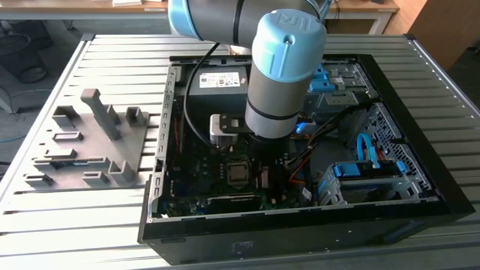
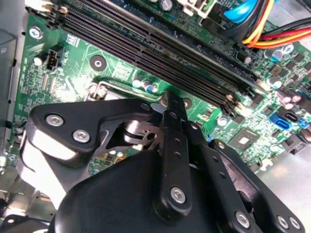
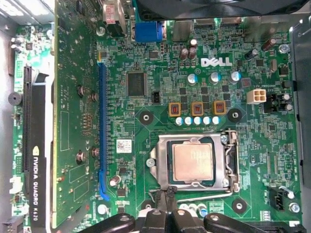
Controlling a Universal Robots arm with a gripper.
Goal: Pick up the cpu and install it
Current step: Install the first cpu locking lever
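The cpu (image 3: 193, 162), a small square chip with a pale metal top, lies flat inside the dark metal-framed socket (image 3: 221, 160) on the green motherboard. My gripper (image 3: 167, 194) is shut just beside the socket's edge, its tips close to the end of the thin wire lever (image 3: 204, 196). Nothing shows between the fingers. In the second wrist view the gripper (image 2: 167, 99) hangs low over the board and hides most of the socket (image 2: 104, 90). In the exterior view the arm (image 1: 281, 73) reaches down into the open computer case, next to the socket (image 1: 238, 172).
Black memory slots (image 2: 146, 43) run beside the socket. A graphics card (image 3: 36, 145) stands at the board's near side. The power-supply box (image 1: 217, 81), a blue drive cage (image 1: 367, 171) and orange cables (image 2: 262, 24) crowd the case. A grey parts fixture (image 1: 90, 143) sits on the table.
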